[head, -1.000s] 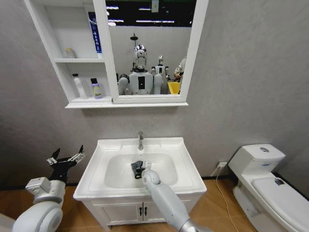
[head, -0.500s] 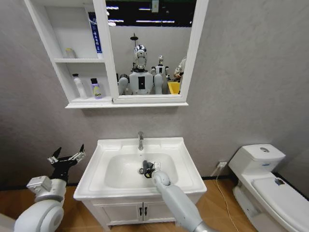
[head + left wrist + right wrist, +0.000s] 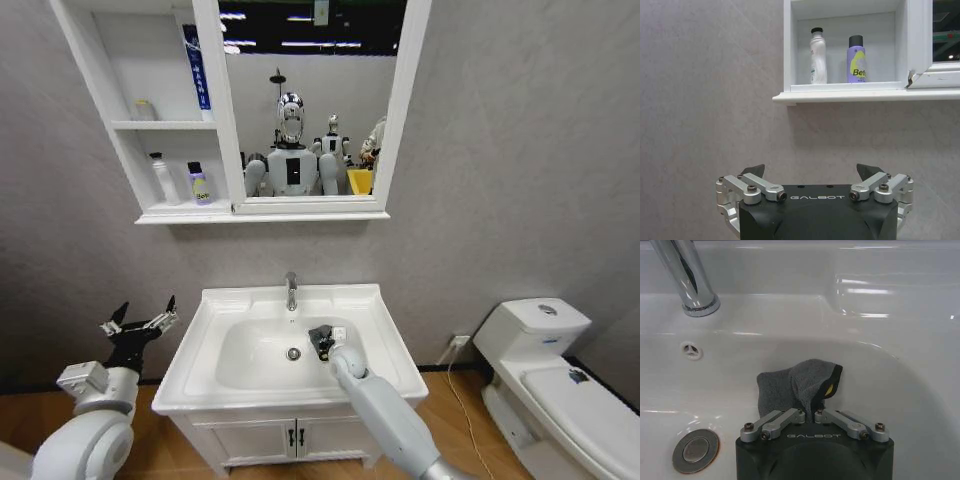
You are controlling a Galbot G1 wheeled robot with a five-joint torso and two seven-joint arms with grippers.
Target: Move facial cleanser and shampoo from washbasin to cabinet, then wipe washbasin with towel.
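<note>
Left gripper (image 3: 140, 326) hung idle, fingers spread, off the washbasin's (image 3: 215, 300) left edge; up on the cabinet (image 3: 120, 125), the lowest shelf held a white bottle (image 3: 817, 56) and a purple bottle (image 3: 856, 59) side by side, upright. Right gripper (image 3: 322, 340) sat inside the washbasin bowl, just right of the drain (image 3: 695, 450), fingers pinched on the bunched dark grey towel (image 3: 797, 385). Judged: wiping under way; best to press the towel flat on the ceramic, sweeping wall to drain, clear of the tap (image 3: 685, 277).
</note>
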